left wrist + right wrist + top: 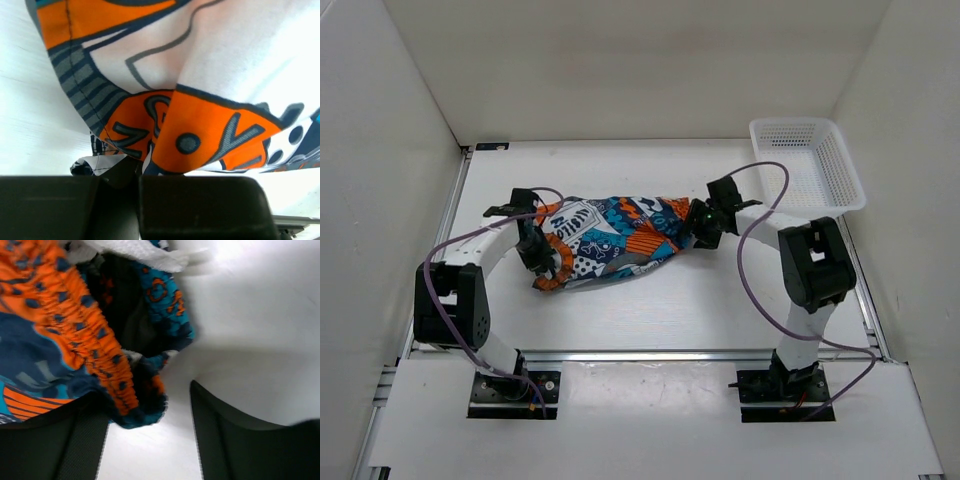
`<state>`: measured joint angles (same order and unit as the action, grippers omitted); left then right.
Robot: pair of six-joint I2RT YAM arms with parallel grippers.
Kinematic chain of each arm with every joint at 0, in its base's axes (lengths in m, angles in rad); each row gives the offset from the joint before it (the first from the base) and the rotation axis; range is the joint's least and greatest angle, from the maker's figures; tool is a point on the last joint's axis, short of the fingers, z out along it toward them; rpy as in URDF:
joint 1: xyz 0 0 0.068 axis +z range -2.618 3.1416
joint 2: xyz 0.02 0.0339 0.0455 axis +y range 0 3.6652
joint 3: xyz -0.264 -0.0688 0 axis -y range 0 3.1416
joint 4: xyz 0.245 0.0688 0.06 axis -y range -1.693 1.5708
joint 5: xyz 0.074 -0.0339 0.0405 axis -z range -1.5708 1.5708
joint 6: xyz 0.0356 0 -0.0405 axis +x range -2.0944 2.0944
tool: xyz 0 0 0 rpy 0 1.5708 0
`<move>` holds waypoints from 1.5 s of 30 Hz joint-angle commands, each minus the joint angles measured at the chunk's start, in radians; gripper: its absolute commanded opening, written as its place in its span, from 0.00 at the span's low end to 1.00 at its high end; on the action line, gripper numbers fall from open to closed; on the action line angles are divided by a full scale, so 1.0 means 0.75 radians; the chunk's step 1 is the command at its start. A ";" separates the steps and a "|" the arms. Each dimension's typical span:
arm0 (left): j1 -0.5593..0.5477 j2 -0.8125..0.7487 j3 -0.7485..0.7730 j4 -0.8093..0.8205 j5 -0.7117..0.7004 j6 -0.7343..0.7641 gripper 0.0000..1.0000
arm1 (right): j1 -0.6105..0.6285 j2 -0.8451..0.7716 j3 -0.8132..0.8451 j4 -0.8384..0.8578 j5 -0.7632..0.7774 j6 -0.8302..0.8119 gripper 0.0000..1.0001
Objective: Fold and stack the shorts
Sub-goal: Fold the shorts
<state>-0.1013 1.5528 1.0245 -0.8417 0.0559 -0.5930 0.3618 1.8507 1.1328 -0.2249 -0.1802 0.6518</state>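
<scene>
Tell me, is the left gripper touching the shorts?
Touching. The left wrist view shows the shorts pinched in the shut left gripper.

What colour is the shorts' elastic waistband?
Orange with dark navy spots; the shorts' waistband shows best in the right wrist view.

The shorts lie in the middle of the surface between the left claw and right claw, a basket far right.

Overhead camera looking down, wrist cameras very close; all share shorts
</scene>
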 commanded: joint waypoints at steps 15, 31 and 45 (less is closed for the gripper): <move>0.123 -0.039 0.093 -0.082 0.069 0.193 0.10 | 0.070 -0.185 0.008 -0.136 0.334 0.004 0.00; -0.053 -0.350 0.059 -0.328 0.105 -0.011 0.93 | 0.203 -1.136 -0.631 -0.677 0.496 0.176 0.86; -0.094 0.091 0.231 -0.107 0.075 0.040 0.10 | 0.203 -0.640 -0.185 -0.453 0.470 -0.061 0.12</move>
<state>-0.1699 1.5467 1.1870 -0.9749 0.1417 -0.5789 0.5064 1.2633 0.9791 -0.6300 0.1944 0.6788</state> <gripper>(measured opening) 0.109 0.122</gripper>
